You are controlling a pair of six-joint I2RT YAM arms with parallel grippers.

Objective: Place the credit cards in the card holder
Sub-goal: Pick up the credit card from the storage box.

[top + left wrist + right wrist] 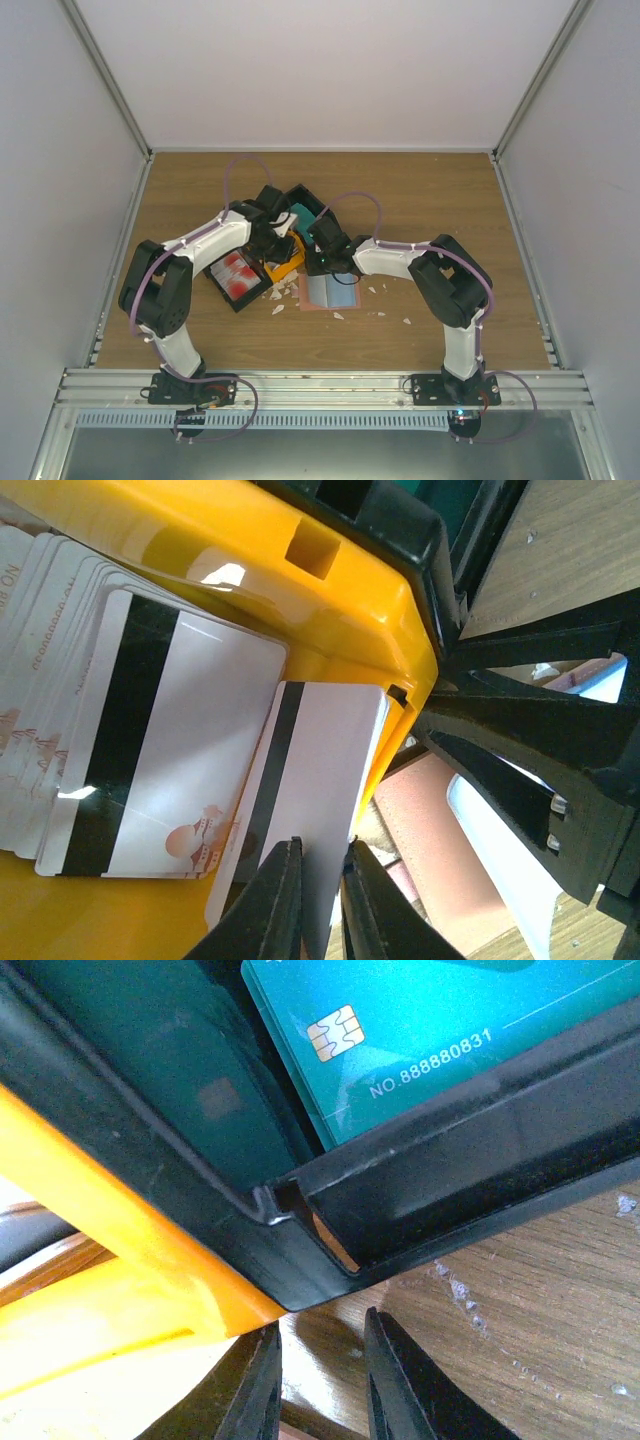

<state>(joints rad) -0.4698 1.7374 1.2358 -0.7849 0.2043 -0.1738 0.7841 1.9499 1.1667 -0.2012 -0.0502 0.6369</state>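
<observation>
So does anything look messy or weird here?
Yes. Little white scraps lie scattered on the table near the open card holder. One white card sits crooked in the yellow tray, between the left tool's closing fingers.

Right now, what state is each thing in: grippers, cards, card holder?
left gripper: closing on white card
white card: tilted in yellow compartment
right gripper: open, empty
card holder: lying open on table
teal cards: stacked in tray

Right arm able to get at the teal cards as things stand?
Probably yes: the teal cards lie uncovered in the black tray, just past its wall from the right arm's open fingers. It must lift over that wall.
</observation>
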